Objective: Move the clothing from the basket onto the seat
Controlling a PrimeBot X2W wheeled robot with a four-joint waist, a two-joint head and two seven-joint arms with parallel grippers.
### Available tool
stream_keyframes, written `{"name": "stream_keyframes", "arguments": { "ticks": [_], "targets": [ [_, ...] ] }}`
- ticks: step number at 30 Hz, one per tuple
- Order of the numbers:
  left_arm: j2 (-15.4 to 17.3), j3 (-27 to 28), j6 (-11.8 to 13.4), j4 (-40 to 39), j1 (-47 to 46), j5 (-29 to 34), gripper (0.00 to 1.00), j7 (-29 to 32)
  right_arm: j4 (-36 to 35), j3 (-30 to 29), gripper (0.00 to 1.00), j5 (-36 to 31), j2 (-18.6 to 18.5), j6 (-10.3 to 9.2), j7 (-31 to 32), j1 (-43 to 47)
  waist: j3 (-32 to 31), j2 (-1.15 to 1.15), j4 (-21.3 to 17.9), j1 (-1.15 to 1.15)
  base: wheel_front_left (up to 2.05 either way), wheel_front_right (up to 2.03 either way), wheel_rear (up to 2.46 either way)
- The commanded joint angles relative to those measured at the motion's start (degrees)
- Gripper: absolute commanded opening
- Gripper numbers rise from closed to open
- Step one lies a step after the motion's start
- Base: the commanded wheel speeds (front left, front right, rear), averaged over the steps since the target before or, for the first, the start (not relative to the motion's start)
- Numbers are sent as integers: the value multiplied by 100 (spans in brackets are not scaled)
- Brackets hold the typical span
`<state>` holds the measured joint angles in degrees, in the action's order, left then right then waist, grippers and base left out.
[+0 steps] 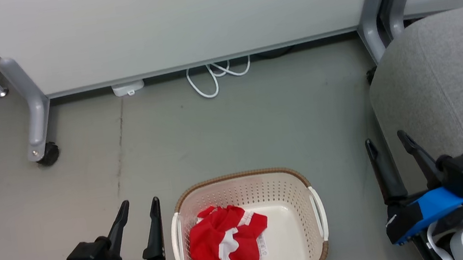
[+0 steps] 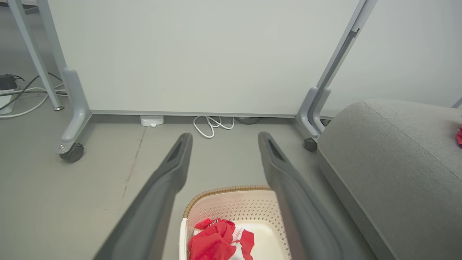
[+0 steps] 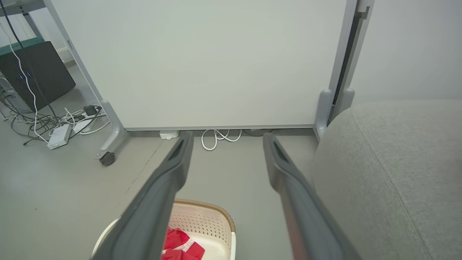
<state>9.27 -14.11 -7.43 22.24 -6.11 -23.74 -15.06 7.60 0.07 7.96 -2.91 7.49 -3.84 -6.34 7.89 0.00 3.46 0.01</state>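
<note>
Flanking the basket (image 1: pixel 242 176), the left gripper (image 1: pixel 140 202) and right gripper (image 1: pixel 385 139) hang wide open and empty, ready for the red clothing (image 1: pixel 224 247), perhaps shorts, bunched in its left half, with the seat (image 1: pixel 443 75) just right of it.

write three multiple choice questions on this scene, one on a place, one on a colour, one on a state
1. Where does the clothing lie?
A) on the floor
B) in the basket
C) draped over the partition

2. What colour is the basket's rim?
A) blue
B) brown
C) green

3. How is the left gripper?
A) shut on the clothing
B) shut on a handle
C) open, holding nothing

Answers:
1 B, the clothing lies bunched in the left part of the basket.
2 B, a brown woven-look band tops the cream wall.
3 C, its jaws stand apart beside the basket with nothing between them.
</note>
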Motion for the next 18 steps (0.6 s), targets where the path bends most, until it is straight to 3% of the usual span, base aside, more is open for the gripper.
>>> {"name": "stream_keyframes", "arguments": {
  "ticks": [1,8,18],
  "targets": [
    [18,-46,-8,20,-143,-37,100,-17,-44,30,100,-37,2,2,-13,-110,371,0,-106,-1,0,0,0],
    [-34,-471,-8,434,-795,-161,100,-17,-109,272,100,-57,2,1,-96,-648,1232,0,-337,-1,0,0,0],
    [-212,-1137,-8,1999,-1777,-571,100,2,-100,620,100,-7,1,2,-275,-1336,2173,0,-676,-1,0,0,0]
  ]
}}
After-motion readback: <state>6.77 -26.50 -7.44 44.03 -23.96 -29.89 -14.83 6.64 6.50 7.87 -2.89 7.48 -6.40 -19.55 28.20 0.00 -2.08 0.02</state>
